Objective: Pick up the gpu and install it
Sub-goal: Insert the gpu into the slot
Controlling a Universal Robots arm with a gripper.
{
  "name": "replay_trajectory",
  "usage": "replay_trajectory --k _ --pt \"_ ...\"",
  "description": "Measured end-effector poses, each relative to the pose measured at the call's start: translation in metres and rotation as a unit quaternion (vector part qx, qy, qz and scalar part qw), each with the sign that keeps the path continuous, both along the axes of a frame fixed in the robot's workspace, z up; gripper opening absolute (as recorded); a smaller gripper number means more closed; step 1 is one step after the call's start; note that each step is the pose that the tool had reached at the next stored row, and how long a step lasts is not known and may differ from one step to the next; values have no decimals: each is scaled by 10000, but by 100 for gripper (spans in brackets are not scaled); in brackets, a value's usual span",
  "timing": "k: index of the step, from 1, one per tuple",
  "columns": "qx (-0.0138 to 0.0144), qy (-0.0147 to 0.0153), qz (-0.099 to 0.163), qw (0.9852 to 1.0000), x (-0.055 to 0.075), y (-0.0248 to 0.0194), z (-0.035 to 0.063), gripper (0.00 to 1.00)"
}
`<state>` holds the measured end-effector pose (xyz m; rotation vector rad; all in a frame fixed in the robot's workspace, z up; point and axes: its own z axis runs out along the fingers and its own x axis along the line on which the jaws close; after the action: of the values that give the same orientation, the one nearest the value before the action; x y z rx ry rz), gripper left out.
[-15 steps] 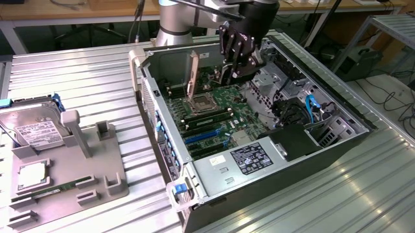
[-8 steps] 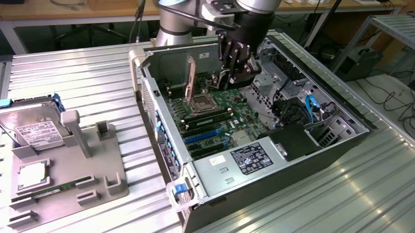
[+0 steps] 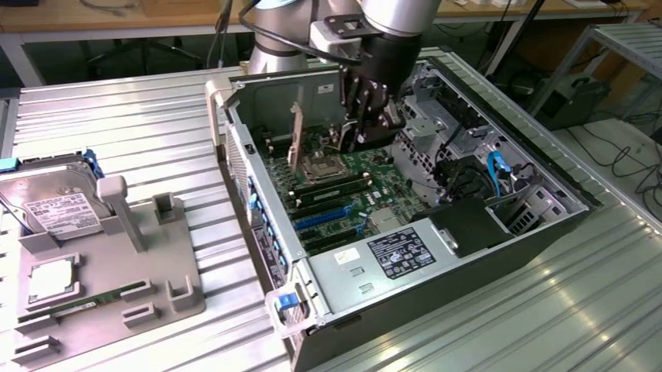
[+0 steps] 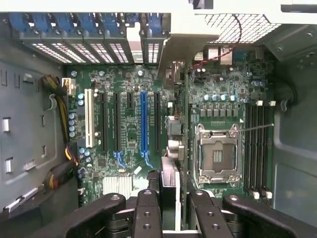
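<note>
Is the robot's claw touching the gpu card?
Touching. The wrist view shows the gpu edge-on, pinched between the jaws of the gripper.

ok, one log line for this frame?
gripper: shut on gpu | gpu: held edge-on, inside open PC case, over motherboard | seated in slot: cannot tell

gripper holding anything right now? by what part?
Yes. The gripper holds the gpu on edge inside the open computer case, above the motherboard; the fingers clamp the card's upper edge.
</note>
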<state>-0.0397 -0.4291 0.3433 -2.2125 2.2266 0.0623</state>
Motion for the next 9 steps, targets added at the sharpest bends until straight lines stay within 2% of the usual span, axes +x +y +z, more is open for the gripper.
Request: replay_trajectory --k 2,7,9 --pt "0 -2 0 10000 -5 -18 -54 28" --pt "0 -2 0 10000 -90 -19 -135 28" --pt "-1 -1 1 10000 -95 -39 -151 28"
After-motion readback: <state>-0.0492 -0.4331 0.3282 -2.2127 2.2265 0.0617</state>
